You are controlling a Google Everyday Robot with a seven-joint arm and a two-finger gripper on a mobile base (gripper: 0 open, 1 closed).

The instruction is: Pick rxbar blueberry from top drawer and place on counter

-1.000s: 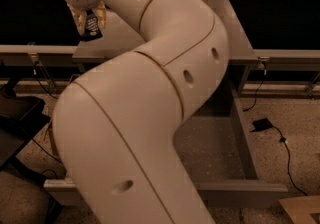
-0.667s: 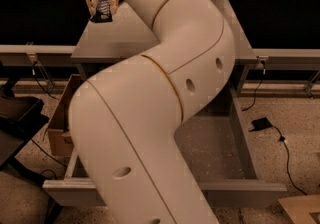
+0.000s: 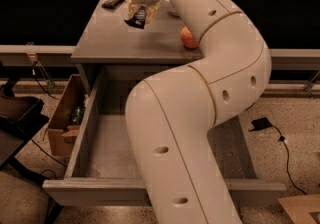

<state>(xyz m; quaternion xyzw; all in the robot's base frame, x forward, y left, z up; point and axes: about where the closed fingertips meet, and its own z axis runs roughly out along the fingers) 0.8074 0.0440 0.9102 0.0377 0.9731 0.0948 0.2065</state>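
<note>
My gripper (image 3: 141, 14) hangs over the left-middle of the counter (image 3: 107, 38) and is shut on the rxbar blueberry (image 3: 138, 17), a dark wrapper with white print that tilts below the fingers, above the surface. The top drawer (image 3: 105, 143) stands pulled open below the counter, its grey floor visible at the left; my arm hides much of its middle and right.
A black flat bar (image 3: 113, 1) lies at the counter's back left. An apple (image 3: 188, 38) sits at the counter's right, partly behind my arm. A cardboard box (image 3: 66, 118) stands on the floor left of the drawer. A black cable and plug (image 3: 262, 124) lie at the right.
The gripper with the bar has moved right, from beyond the counter's left edge to above the counter.
</note>
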